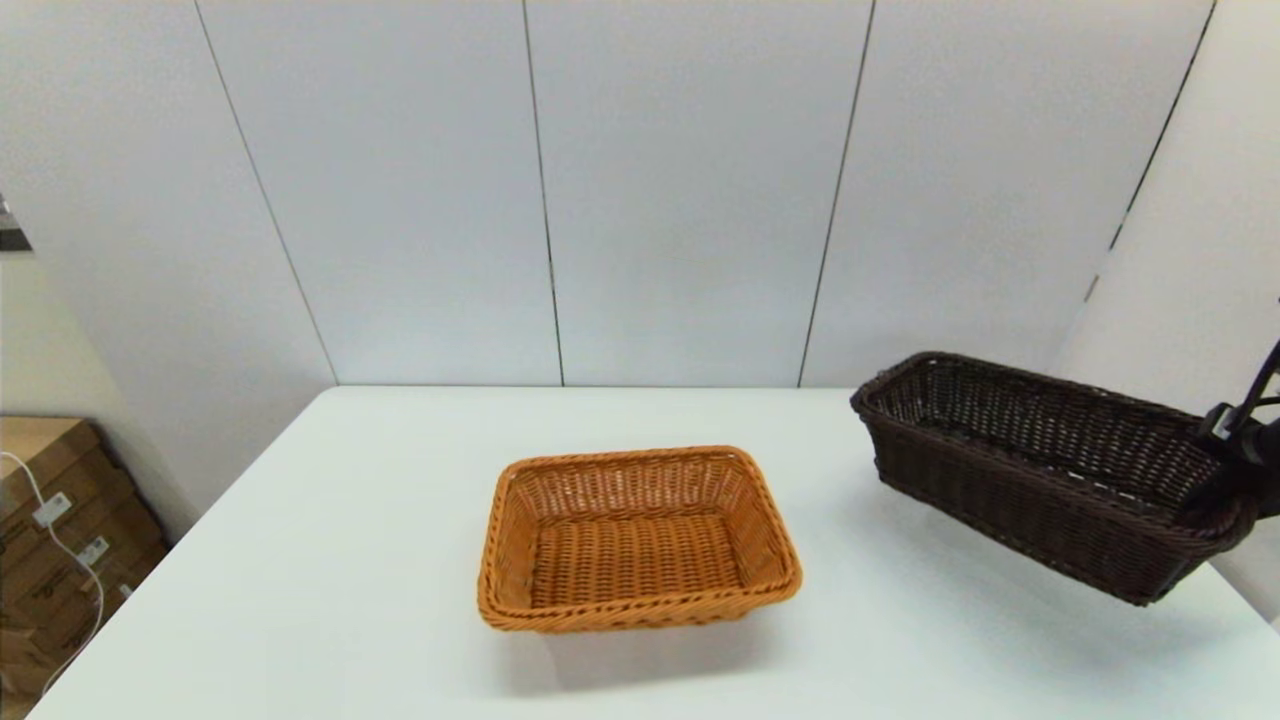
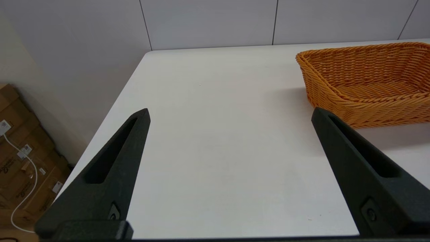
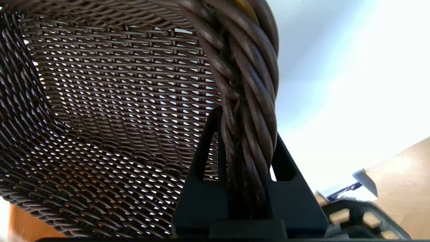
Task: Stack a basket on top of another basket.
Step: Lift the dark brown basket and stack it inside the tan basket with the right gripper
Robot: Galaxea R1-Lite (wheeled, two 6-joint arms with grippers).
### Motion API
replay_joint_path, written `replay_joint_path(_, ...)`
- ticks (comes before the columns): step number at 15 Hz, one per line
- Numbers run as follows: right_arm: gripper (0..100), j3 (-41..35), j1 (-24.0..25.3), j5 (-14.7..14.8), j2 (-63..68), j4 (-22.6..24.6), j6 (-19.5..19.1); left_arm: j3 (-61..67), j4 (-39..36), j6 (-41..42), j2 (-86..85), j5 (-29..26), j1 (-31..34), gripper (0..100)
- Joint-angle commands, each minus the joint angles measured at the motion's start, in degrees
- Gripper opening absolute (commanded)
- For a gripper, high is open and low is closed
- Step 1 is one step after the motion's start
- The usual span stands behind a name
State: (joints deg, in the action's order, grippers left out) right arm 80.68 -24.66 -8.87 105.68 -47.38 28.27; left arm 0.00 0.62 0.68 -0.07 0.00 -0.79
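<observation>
The white worktop (image 1: 330, 560) carries the orange basket (image 1: 638, 540), which sits flat near its middle with the long sides running 9 to 3 o'clock and nothing inside it. From that basket, the dark brown basket (image 1: 1040, 470) lies off toward 2 to 3 o'clock, well apart. It seems raised and tilted, its 3 o'clock end higher than the other, with a shadow on the worktop below.

The right gripper (image 3: 247, 148) is pinching the braided rim at that raised short end. The right wrist view shows one finger inside the wall and one outside, pressed against the twisted strands.

The left gripper (image 2: 230, 117) points level from the near side, toward 7 o'clock of the orange basket, fingers spread wide and holding nothing.

As a judgement, the dark basket is light and fairly stiff. Its open weave shows light through it, and it keeps its shape though held by one end only. The thick braid is the sound place to hold; the thinner wall weave would likely flex. A grip at one short end leaves the long body free to sag or swing, so it may need levelling before it is set on the orange one.
</observation>
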Motion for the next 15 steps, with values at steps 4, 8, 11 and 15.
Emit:
replay_joint_path(4, 0, 1.06, 1.46, -11.43, -9.70, -2.27, -7.00, 0.18, -0.01, 0.02, 0.07, 0.00, 0.00, 100)
replay_joint_path(8, 0, 1.06, 8.14, -14.77, -14.10, -5.00, -12.89, 0.18, -0.01, 0.02, 0.07, 0.00, 0.00, 100)
replay_joint_path(11, 0, 0.97, 15.52, -16.44, -16.03, -9.66, -16.84, 0.18, -0.01, 0.02, 0.07, 0.00, 0.00, 100)
replay_joint_path(15, 0, 0.89, 25.89, -17.76, -16.65, -14.49, -19.74, 0.18, -0.01, 0.02, 0.07, 0.00, 0.00, 100)
